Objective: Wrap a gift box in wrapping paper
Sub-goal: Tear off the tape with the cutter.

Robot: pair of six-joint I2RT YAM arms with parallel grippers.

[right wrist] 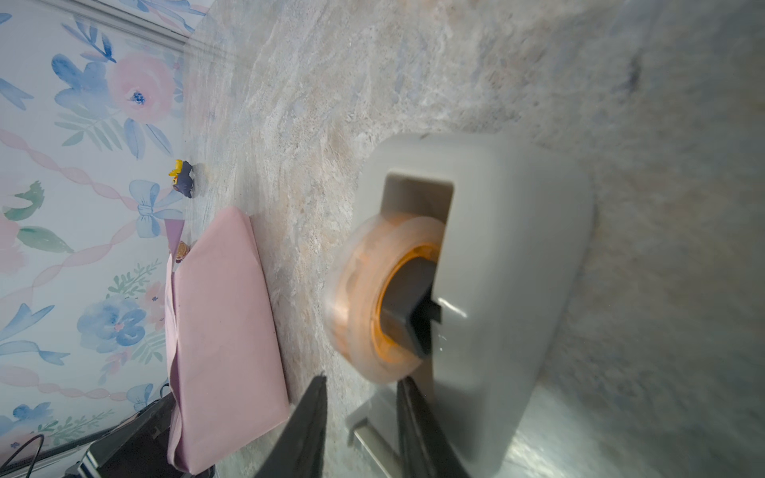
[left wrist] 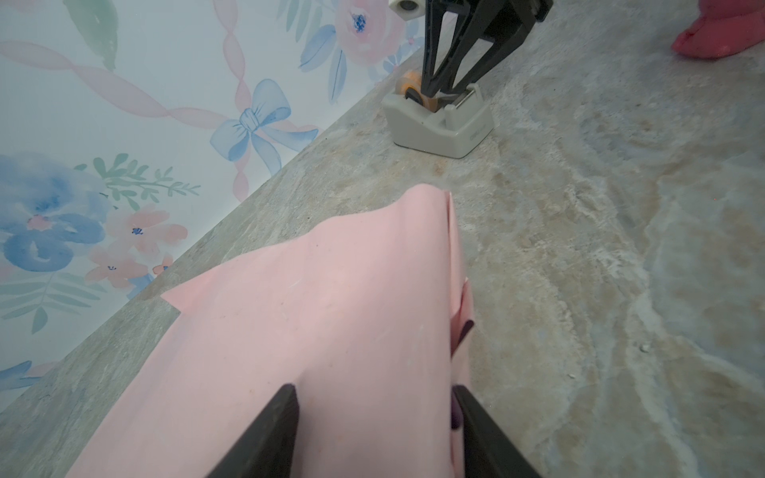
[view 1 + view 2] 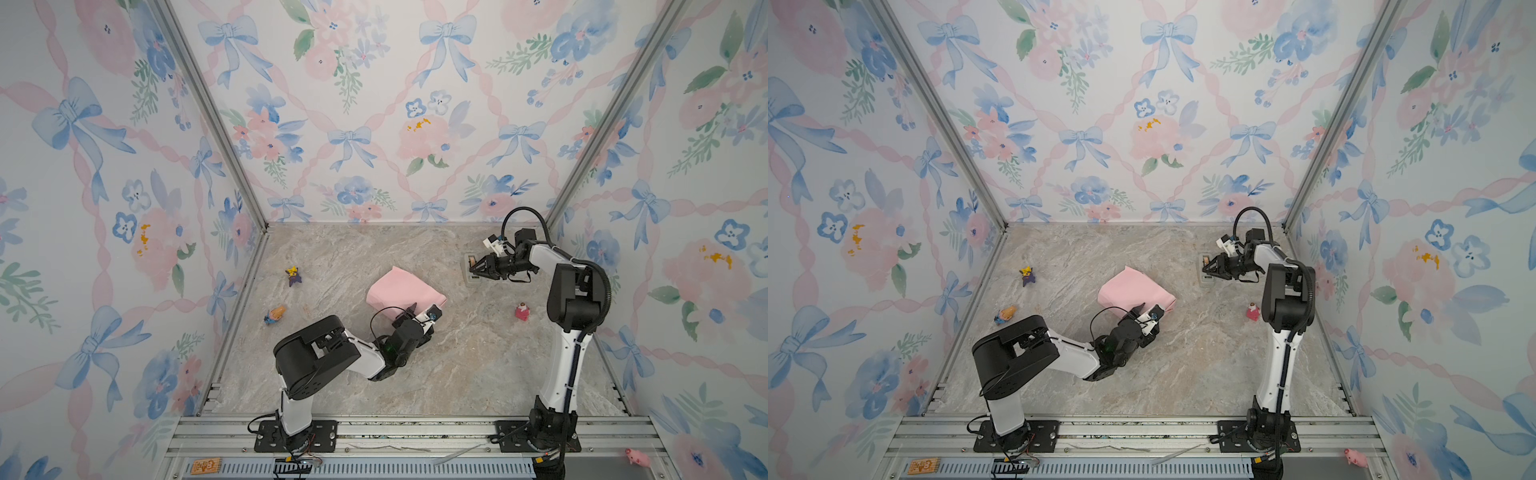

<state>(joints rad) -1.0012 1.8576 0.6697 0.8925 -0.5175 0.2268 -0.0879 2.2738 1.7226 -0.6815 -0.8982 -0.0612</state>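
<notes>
The wrapping paper [image 3: 401,291] [image 3: 1131,291] lies folded pale-pink side out into a parcel in the middle of the table. The gift box is hidden under it. My left gripper [image 3: 415,311] [image 2: 374,391] is at the parcel's near end, one finger pressed on each side of the paper [image 2: 310,310]. My right gripper [image 3: 473,269] [image 1: 363,383] is at the grey tape dispenser [image 3: 472,283] [image 1: 509,248] near the back right. Its jaws stand a little apart at the dispenser's cutter end, just below the orange-cored tape roll [image 1: 372,298], with nothing gripped.
A purple and yellow toy [image 3: 294,275] and an orange and blue toy [image 3: 275,314] lie on the left of the table. A red figure [image 3: 522,311] stands near the right arm. A pink pig [image 3: 638,457] sits on the front rail. Flowered walls close three sides.
</notes>
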